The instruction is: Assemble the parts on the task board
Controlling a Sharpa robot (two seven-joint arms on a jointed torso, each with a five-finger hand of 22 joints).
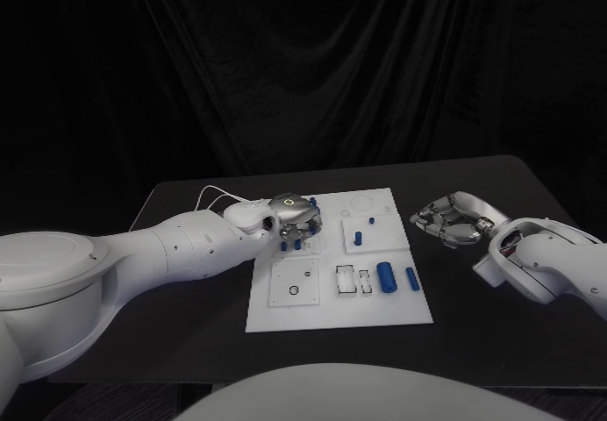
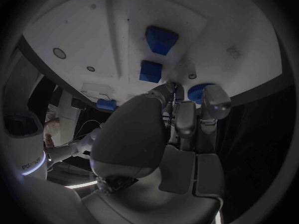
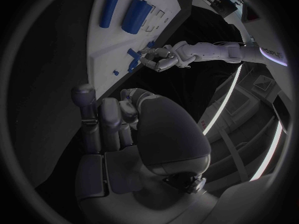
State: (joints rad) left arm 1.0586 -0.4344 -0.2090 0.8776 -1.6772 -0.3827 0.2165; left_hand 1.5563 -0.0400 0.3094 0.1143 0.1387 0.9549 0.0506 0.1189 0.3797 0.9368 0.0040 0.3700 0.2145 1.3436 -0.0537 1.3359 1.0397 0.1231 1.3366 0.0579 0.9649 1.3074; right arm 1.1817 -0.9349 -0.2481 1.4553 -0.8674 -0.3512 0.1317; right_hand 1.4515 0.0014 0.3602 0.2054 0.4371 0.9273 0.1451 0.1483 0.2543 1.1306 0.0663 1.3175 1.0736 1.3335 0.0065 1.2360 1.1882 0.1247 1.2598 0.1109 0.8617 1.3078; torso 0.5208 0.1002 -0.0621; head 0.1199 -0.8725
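The white task board (image 1: 332, 307) lies in the middle of the black table. My left hand (image 1: 294, 214) hangs over its far left part, fingers pointing down. Thumb and a finger are closing around a small blue part (image 2: 178, 91) just above two short blue blocks (image 2: 161, 39) (image 2: 151, 70) that stand on the board (image 2: 74, 25). A round blue part (image 2: 199, 91) lies by the fingertips. My right hand (image 1: 452, 219) hovers off the board's right edge, fingers curled in on nothing. From the right wrist I see my left hand (image 3: 161, 58) at the blue blocks (image 3: 132, 59).
Two blue cylinders (image 1: 386, 277) (image 1: 411, 280) lie side by side near the board's right edge, next to a small rectangular frame (image 1: 346, 279). A blue peg (image 1: 358, 237) lies further back. A square plate with a hole (image 1: 294, 286) sits at the near left.
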